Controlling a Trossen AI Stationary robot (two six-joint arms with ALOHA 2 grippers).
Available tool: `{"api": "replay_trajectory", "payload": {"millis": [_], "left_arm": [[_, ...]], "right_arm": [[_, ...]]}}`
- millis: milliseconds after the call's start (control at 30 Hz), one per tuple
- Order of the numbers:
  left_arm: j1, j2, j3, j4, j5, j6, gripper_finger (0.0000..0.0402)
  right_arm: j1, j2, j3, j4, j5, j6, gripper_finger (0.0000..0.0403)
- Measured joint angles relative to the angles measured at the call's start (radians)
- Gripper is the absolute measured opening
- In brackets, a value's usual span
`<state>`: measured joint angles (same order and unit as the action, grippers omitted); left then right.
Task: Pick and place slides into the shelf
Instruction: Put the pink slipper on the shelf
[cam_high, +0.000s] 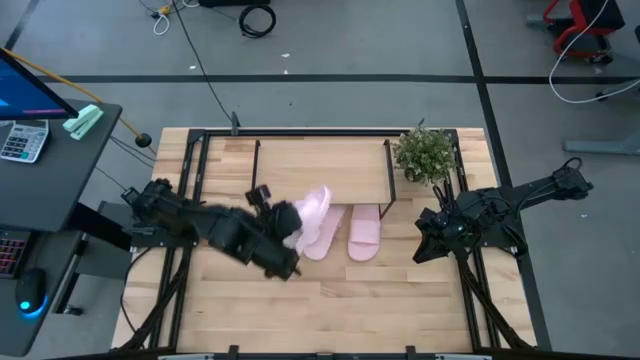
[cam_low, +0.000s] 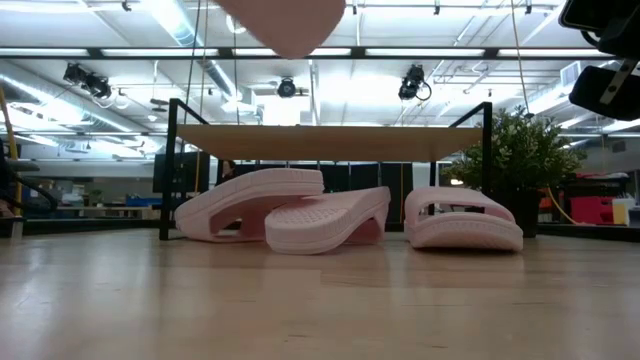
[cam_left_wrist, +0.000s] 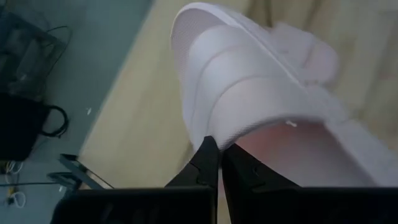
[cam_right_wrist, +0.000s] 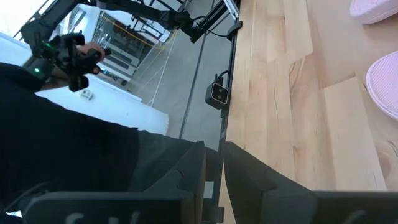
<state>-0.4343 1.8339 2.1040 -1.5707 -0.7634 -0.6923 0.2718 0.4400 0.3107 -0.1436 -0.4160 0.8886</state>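
My left gripper (cam_high: 288, 228) is shut on a pale pink slide (cam_high: 313, 205), held high above the table in front of the shelf (cam_high: 320, 168); its end shows at the top of the low view (cam_low: 285, 20). Three more slides rest on the table at the shelf's near edge: two on the left lean on each other (cam_low: 250, 200) (cam_low: 330, 220), and one lies flat on the right (cam_low: 465, 222). My right gripper (cam_high: 424, 248) is partly open and empty at the table's right side, above the tabletop (cam_right_wrist: 214, 163). My left gripper pinches the edge of the slide's wide strap (cam_left_wrist: 225, 138) between its two fingers (cam_left_wrist: 205, 163). The slide reaches away from the fingertips toward the shelf, lifted clear of the table and of the other slides.
A small potted plant (cam_high: 428, 152) stands at the shelf's right end. The shelf's thin black legs (cam_low: 172, 170) frame the opening under its board. Bare wood tabletop (cam_high: 330, 300) lies toward the near edge. A desk with a calculator (cam_high: 22, 140) stands left of the table.
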Motion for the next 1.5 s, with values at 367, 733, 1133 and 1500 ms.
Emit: {"api": "replay_trajectory", "payload": {"millis": [367, 733, 1133, 1500], "left_arm": [[0.245, -0.001, 0.178, 0.004, -0.001, 0.196, 0.0008], [0.480, 0.004, 0.246, 0.000, 0.022, 0.423, 0.0008], [0.651, 0.074, 0.198, 0.000, 0.069, 0.531, 0.0008], [0.682, 0.085, -0.029, 0.000, 0.079, 0.562, 0.0008]], "right_arm": [[0.000, 0.000, 0.000, 0.000, 0.000, -0.001, 0.0064], [0.000, 0.000, 0.000, 0.001, 0.013, 0.002, 0.0064], [0.000, 0.000, 0.000, 0.001, 0.020, 0.037, 0.0064], [0.000, 0.000, 0.000, 0.002, 0.022, 0.062, 0.0064]]}}
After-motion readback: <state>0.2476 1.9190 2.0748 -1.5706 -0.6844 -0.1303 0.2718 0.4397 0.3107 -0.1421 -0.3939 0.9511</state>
